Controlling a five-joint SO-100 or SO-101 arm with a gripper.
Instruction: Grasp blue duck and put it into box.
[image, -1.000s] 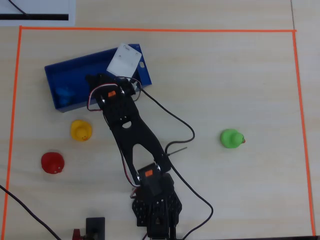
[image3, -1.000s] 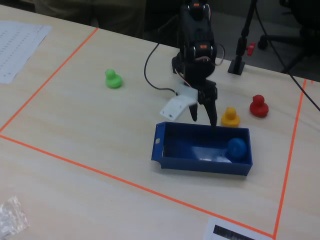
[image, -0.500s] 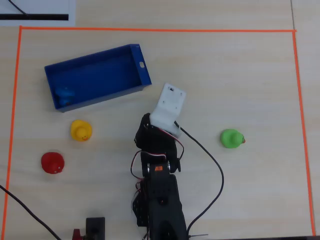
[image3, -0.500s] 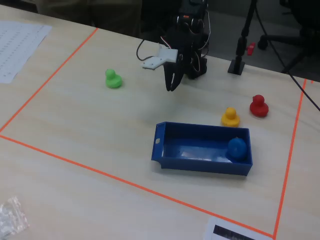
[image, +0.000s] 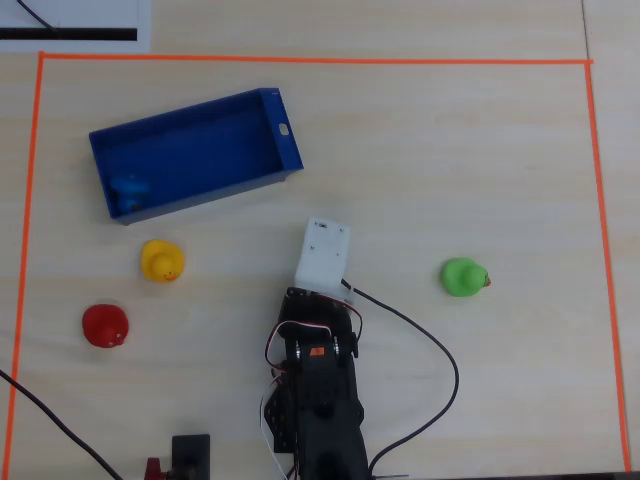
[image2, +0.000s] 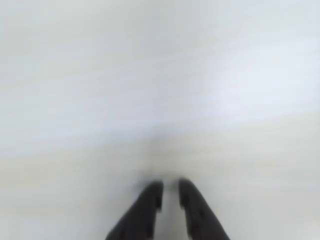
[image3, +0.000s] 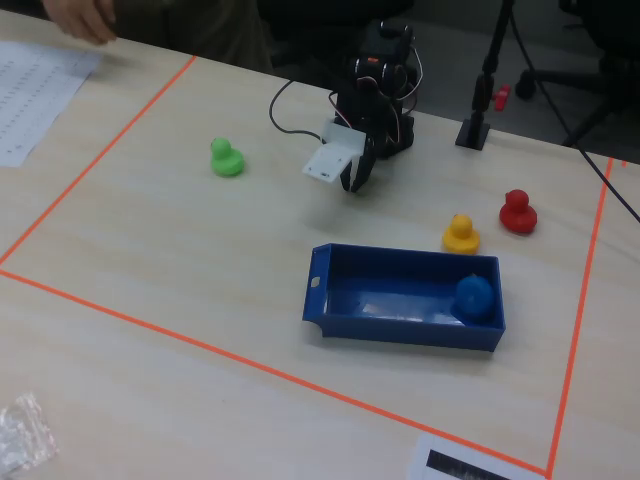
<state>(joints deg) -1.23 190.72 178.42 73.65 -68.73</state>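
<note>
The blue duck (image: 130, 190) lies inside the blue box (image: 190, 118), at its left end in the overhead view and its right end in the fixed view (image3: 474, 296). The box's front wall (image3: 400, 335) faces the fixed camera. My gripper (image3: 355, 182) hangs low over the bare table near the arm's base, well away from the box. In the overhead view the white wrist housing (image: 325, 250) hides it. In the wrist view the gripper (image2: 170, 186) has its dark jaws almost together, with nothing between them, over blurred pale table.
A yellow duck (image: 161, 261) and a red duck (image: 104, 326) sit just outside the box near the blue duck's end. A green duck (image: 463, 276) sits alone on the other side of the arm. Orange tape (image: 300, 60) frames the work area.
</note>
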